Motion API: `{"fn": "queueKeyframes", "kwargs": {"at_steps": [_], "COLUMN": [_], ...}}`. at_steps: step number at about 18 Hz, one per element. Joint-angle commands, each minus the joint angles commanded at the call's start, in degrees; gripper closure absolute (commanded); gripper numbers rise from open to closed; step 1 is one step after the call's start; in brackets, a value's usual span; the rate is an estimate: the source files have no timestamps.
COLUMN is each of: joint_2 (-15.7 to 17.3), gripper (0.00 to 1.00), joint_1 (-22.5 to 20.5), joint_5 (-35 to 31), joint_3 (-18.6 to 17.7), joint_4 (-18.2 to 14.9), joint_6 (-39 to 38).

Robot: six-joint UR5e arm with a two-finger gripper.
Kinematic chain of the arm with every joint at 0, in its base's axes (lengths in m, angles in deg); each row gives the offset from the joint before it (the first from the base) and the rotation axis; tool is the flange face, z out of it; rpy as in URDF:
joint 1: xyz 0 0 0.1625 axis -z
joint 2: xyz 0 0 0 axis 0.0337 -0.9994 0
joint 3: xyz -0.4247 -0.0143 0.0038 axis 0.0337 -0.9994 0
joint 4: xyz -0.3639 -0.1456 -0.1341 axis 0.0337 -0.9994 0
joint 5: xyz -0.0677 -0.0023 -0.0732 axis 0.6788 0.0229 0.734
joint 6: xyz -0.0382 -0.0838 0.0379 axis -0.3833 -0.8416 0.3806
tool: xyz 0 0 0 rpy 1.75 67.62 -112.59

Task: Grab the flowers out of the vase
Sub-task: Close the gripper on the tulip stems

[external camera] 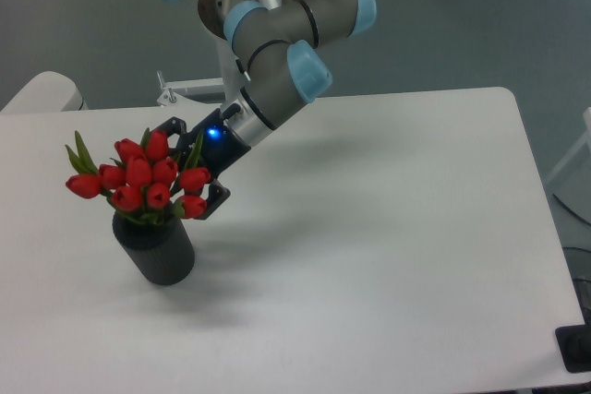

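The flowers (138, 177), a tight bunch of red tulip buds with green leaves, stand in the vase (157, 251), a short dark ribbed cylinder at the table's left. My gripper (185, 168) reaches in from the right at bud height. Its black fingers (211, 202) are spread, one behind the bunch and one in front, around the right-hand buds. The fingertips are partly hidden by the buds, so contact cannot be judged.
The white table (388, 228) stretches to the right of the vase. My arm (277, 53) slants down from the back centre. A metal bracket (185, 91) sits at the table's far edge behind the flowers.
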Motion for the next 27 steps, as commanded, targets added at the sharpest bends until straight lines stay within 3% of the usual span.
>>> {"fn": "queueKeyframes", "kwargs": {"at_steps": [10,14,17,27], "joint_2": [-0.4,-0.4,-0.4,-0.4], "gripper": [0.01,0.29,0.41,0.57], "joint_1": [0.5,0.4,0.2,0.1], "joint_5": [0.1,0.1,0.1,0.1], "joint_3": [0.0,0.4,1.0,1.5], "joint_4": [0.0,0.0,0.0,0.0], "joint_6": [0.0,0.0,0.0,0.1]}}
